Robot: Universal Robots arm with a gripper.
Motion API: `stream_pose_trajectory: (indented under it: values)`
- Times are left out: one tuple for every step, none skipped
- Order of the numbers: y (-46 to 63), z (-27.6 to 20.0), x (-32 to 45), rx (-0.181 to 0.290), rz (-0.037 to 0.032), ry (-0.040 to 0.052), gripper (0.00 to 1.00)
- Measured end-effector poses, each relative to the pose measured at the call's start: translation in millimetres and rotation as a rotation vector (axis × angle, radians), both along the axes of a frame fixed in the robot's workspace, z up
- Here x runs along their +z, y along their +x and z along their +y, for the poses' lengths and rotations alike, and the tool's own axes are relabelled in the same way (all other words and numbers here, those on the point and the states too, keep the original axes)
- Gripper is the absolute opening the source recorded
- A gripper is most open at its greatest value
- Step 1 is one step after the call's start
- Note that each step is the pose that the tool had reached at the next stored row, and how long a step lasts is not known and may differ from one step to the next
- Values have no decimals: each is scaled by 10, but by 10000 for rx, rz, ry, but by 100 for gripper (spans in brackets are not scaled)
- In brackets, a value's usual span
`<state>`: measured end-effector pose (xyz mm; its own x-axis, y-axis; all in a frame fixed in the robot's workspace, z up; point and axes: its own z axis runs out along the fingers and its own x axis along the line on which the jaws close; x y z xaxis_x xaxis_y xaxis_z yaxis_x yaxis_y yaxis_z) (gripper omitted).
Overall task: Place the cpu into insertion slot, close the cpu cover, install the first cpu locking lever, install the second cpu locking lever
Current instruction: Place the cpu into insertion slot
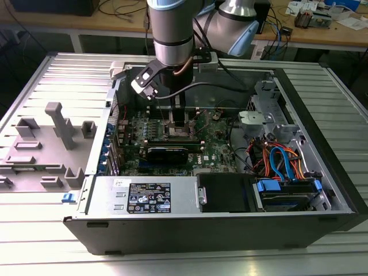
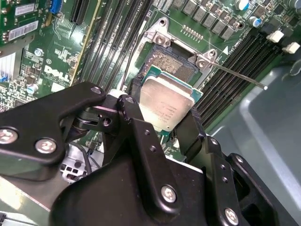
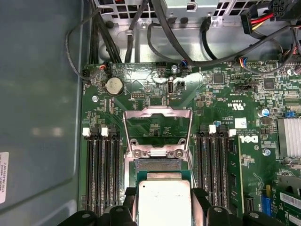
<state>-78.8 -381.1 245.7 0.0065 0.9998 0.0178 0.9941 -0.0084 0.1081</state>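
My gripper (image 2: 162, 120) is shut on the cpu (image 2: 167, 101), a flat silver-grey square clamped by two opposite edges between black fingers (image 2: 134, 113). The cpu (image 3: 164, 200) hangs over the insertion slot (image 2: 171, 63), covering part of it; the slot's dark pin field shows beyond the chip. Whether the chip touches the slot I cannot tell. The cpu cover (image 3: 157, 111) stands swung open past the slot, with green board showing through its window. A thin locking lever (image 2: 235, 74) sticks out beside the slot. In the exterior view the gripper (image 1: 179, 118) reaches down into the open computer case over the slot (image 1: 175, 132).
Long black memory slots (image 3: 101, 169) flank the socket on both sides. A black graphics card (image 1: 167, 153) lies just in front of it. A power supply (image 1: 144, 198), drive bays and coloured cables (image 1: 282, 161) line the case. Grey fixtures (image 1: 57, 123) stand on the table at the exterior view's left.
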Motion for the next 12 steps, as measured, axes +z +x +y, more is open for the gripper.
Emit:
stream_pose_trajectory:
  values:
    - [-3,0,-16,2,-5,0,55]
    - [-4,0,-24,2,-7,1,55]
    - [-5,0,-32,2,-9,1,55]
    - [-8,0,-45,3,-11,0,55]
    - [-10,0,-62,4,-14,0,55]
    - [-12,0,-76,4,-16,-1,55]
    - [-13,0,-87,5,-16,0,55]
    - [-15,0,-97,5,-22,-1,55]
    - [-15,0,-105,7,-29,0,55]
    - [-16,0,-111,8,-32,1,55]
    - [-16,0,-119,9,-34,-1,55]
    - [-17,0,-128,10,-38,0,55]
